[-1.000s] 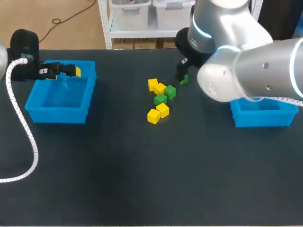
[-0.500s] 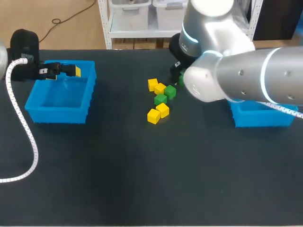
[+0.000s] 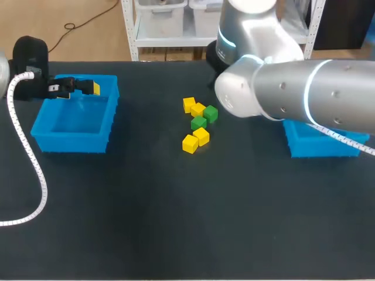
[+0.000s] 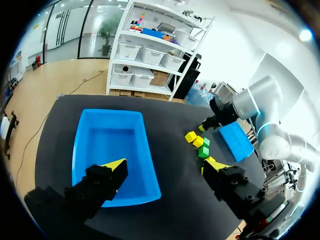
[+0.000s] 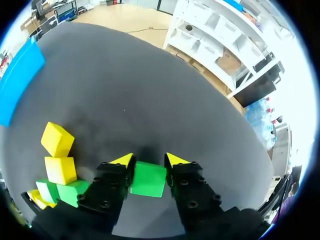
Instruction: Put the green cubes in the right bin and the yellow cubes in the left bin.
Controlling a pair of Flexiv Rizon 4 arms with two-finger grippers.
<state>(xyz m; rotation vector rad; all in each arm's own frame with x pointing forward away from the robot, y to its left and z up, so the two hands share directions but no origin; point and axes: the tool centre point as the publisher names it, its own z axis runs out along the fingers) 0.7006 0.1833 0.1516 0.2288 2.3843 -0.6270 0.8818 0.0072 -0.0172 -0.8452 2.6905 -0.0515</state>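
The right gripper (image 5: 148, 161) is clamping a green cube (image 5: 148, 181) between its two yellow tips, one finger pressing on each side, and the cube is sitting low over the dark table (image 5: 150, 100). Whether it is resting on the surface or just off it is not showing. A loose cluster of yellow and green cubes (image 5: 60, 170) is lying just beside this claw, apart from the held cube. The step in hand is looking like the pick of a green cube. The next move, as I am judging it, is calling for a straight lift clear of those neighbours, then a carry to the right bin (image 3: 319, 147), well off to the claw's side. The left gripper (image 4: 165, 166) is hanging with fingers spread wide and nothing between them, the left bin (image 4: 111, 145) lying under and ahead of it
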